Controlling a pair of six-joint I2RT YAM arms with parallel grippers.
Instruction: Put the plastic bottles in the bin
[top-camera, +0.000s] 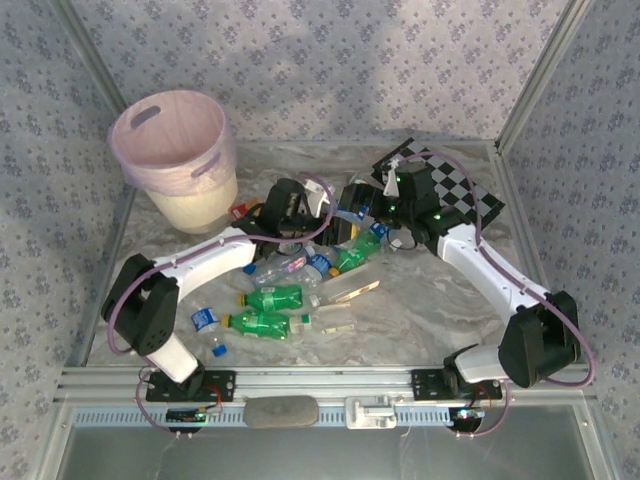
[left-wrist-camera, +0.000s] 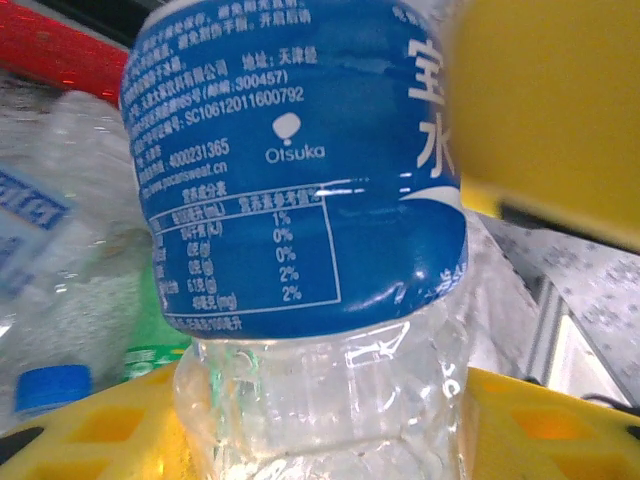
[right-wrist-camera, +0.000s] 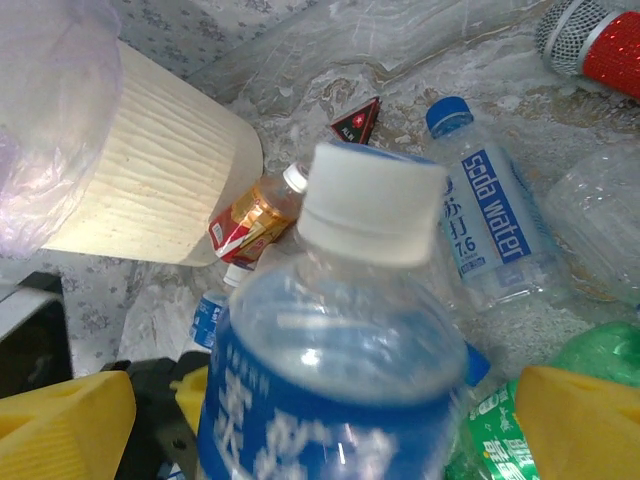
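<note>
My left end effector (left-wrist-camera: 400, 290) pinches the blue-label bottle (left-wrist-camera: 300, 170) at its clear base; my right end effector (right-wrist-camera: 320, 420) stands wide around its capped end. Probably light, thin-walled, crushable.

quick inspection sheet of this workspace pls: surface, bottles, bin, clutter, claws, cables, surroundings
surface: marbled table cover, bottles scattered mid-table
bottles: green bottles and clear blue-capped bottles lie loose on the table
bin: the bin upright, far left corner
clutter: chessboard, red-black triangle, red bar
claws: left claw shut on the blue-label bottle; right claw open
cables: purple cables loop along both arms
surroundings: patterned walls, metal frame
</note>
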